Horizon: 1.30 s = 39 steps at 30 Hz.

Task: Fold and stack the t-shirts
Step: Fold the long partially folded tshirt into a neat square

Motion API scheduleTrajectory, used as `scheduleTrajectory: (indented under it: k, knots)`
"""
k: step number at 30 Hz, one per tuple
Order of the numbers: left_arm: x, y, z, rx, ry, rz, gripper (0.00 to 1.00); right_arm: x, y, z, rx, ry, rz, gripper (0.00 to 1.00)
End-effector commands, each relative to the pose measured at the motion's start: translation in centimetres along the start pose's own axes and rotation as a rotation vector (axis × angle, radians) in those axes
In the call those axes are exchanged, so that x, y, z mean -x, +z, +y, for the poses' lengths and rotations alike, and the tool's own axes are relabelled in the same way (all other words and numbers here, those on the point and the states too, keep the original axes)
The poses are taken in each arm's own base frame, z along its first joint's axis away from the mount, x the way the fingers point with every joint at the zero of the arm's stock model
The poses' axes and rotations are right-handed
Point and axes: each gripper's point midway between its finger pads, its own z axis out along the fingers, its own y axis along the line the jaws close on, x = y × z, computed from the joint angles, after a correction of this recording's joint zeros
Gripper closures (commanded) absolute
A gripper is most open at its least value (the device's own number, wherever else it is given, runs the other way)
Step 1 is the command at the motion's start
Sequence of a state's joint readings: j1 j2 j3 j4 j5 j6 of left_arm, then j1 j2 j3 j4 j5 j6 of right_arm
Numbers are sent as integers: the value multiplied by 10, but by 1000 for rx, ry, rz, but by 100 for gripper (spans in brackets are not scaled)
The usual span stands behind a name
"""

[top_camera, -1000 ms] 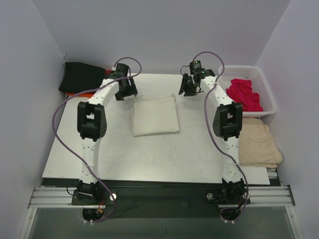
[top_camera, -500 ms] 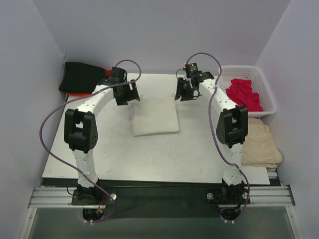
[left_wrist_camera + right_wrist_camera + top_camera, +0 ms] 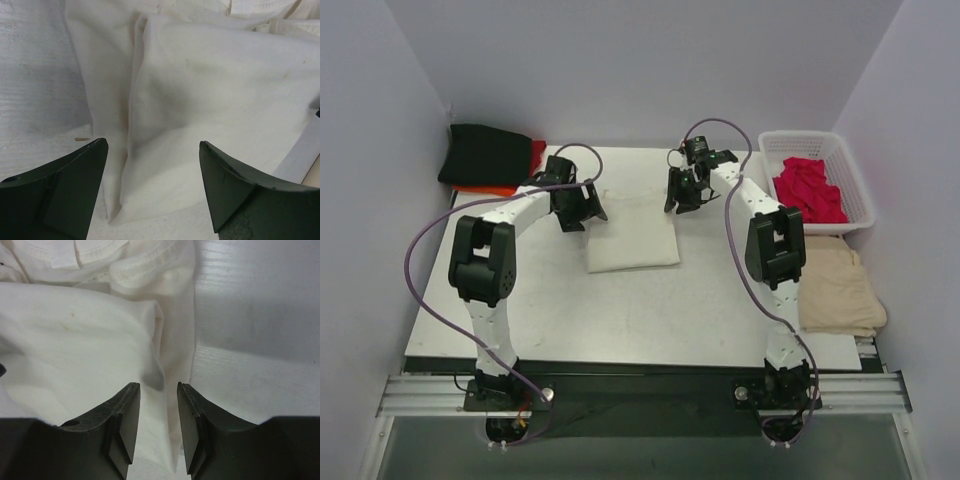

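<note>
Your left jaws stand wide open and empty astride the far-left corner of the shirt [image 3: 632, 232]; your right jaws, narrowly parted, hold nothing over its far-right edge; both likely poised to lift it.

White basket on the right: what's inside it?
A crumpled crimson t-shirt lies inside the white basket, filling much of it. Whether anything else sits beneath that shirt cannot be seen, because the cloth covers it.
</note>
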<state>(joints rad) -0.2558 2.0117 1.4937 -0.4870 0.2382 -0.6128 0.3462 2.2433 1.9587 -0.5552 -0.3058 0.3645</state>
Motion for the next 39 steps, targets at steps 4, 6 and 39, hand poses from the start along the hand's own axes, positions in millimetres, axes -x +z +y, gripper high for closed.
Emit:
scheduleTrajectory:
  k: [4, 6, 39]
  knots:
    - [17, 8, 1, 15, -24, -69, 15, 2, 14, 0, 25, -17, 28, 63]
    - [15, 13, 3, 19, -34, -59, 15, -1, 18, 1, 35, -14, 41, 64]
    - [74, -40, -44, -95, -18, -225, 100, 42, -37, 26, 72, -93, -117, 100]
